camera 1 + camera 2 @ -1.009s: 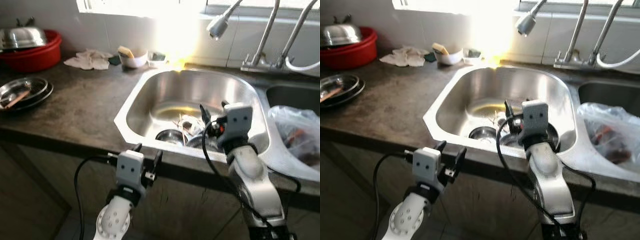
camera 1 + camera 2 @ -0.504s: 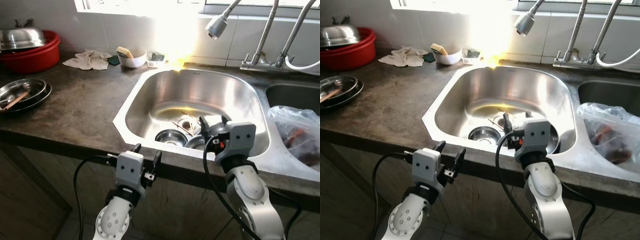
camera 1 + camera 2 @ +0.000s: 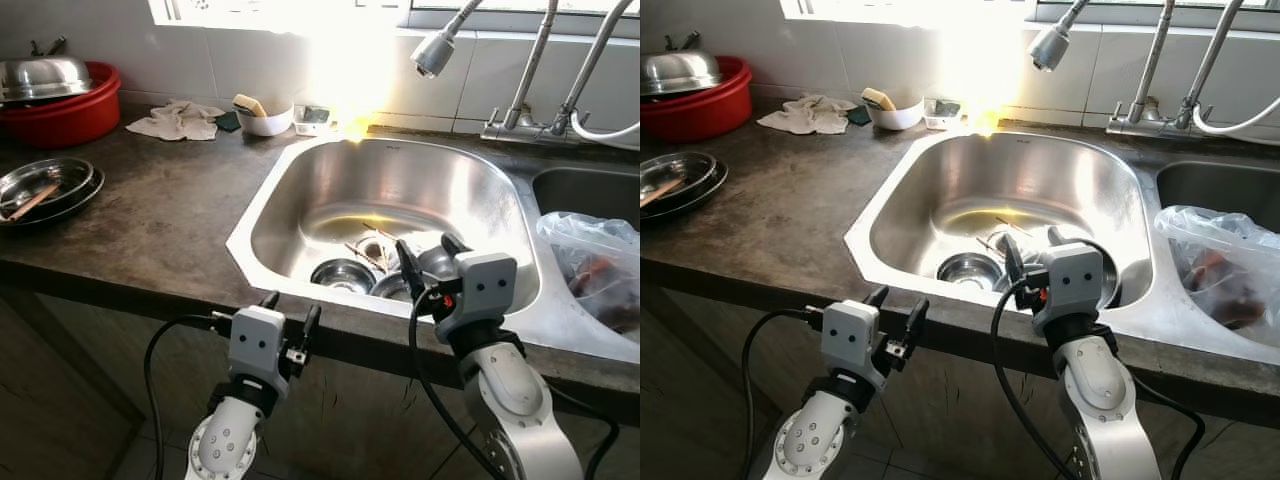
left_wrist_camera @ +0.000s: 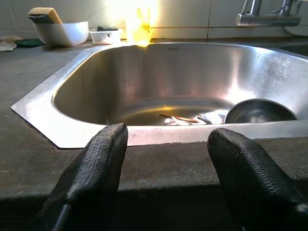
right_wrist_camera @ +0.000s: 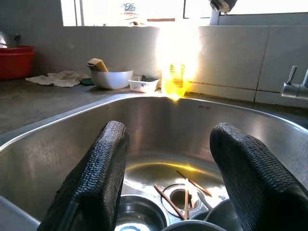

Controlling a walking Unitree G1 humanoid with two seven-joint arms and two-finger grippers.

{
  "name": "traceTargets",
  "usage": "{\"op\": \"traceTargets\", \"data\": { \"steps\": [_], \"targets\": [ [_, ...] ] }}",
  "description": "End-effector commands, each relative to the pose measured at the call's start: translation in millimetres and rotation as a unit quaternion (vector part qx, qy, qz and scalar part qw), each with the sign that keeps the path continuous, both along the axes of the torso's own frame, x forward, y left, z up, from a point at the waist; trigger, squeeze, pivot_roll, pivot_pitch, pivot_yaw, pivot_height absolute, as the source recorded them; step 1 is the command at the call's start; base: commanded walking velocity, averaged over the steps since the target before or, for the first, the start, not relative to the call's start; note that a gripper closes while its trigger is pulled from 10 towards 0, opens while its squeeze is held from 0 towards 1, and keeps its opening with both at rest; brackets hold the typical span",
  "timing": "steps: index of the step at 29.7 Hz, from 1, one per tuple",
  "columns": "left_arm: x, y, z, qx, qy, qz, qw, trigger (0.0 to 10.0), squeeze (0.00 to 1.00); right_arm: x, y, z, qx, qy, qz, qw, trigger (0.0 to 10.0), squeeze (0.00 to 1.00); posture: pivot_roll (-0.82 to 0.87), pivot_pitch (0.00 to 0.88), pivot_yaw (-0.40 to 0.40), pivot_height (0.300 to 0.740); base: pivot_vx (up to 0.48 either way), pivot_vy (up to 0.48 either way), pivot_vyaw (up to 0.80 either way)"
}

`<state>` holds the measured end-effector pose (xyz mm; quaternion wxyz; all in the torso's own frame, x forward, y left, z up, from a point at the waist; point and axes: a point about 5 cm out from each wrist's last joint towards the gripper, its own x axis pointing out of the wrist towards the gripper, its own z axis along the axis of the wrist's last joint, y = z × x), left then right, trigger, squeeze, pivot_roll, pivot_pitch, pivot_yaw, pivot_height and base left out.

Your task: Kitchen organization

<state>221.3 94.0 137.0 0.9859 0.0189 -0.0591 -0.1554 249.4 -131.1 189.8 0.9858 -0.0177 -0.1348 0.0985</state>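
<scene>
The steel sink [image 3: 262,205] is set into the dark counter. On its bottom lie three steel bowls [image 3: 342,273] near the drain, with a few thin chopsticks [image 3: 365,252] beside them. My right gripper [image 3: 425,250] stands open over the sink's front rim, above the bowls, holding nothing. In the right wrist view its fingers [image 5: 103,168] frame the basin and the chopsticks [image 5: 166,195]. My left gripper [image 3: 291,307] is open just in front of the counter's front edge, apart from everything. The left wrist view looks between its fingers [image 4: 103,159] over the sink's rim [image 4: 159,134].
A red basin with a steel lid [image 3: 65,100] and stacked steel plates [image 3: 40,185] sit at the far left. A cloth [image 3: 180,120] and a white bowl with a sponge [image 3: 265,118] stand behind the sink. A spray head [image 3: 435,52] hangs above. A plastic bag [image 3: 595,270] fills the right basin.
My right gripper has moved from farther over the sink to just above its front rim and drawn back toward me. The left gripper has sunk slightly. Both stayed open.
</scene>
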Motion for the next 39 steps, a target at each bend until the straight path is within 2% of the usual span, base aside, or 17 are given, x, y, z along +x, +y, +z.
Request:
{"op": "traceTargets", "data": {
  "steps": [1,17,39],
  "targets": [
    [-1.0,1.8,3.7,0.003,-0.009,0.001,1.000,10.0,0.00,-2.2,1.7,1.7,0.001,-0.001,0.008,1.000,10.0,0.00,0.04,0.060,-0.020,0.740,0.000,0.000,0.00],
    [-0.9,-1.6,2.8,0.002,-0.010,-0.009,1.000,10.0,0.00,5.4,5.4,5.2,0.016,-0.004,-0.001,1.000,10.0,0.00,0.04,0.043,-0.014,0.740,0.000,0.000,0.00],
    [-1.1,-2.8,1.0,0.005,-0.007,-0.006,1.000,10.0,0.00,9.5,8.5,1.9,0.023,0.008,-0.008,1.000,10.0,0.00,0.04,0.062,-0.020,0.740,-0.275,0.000,0.00]
  ]
}}
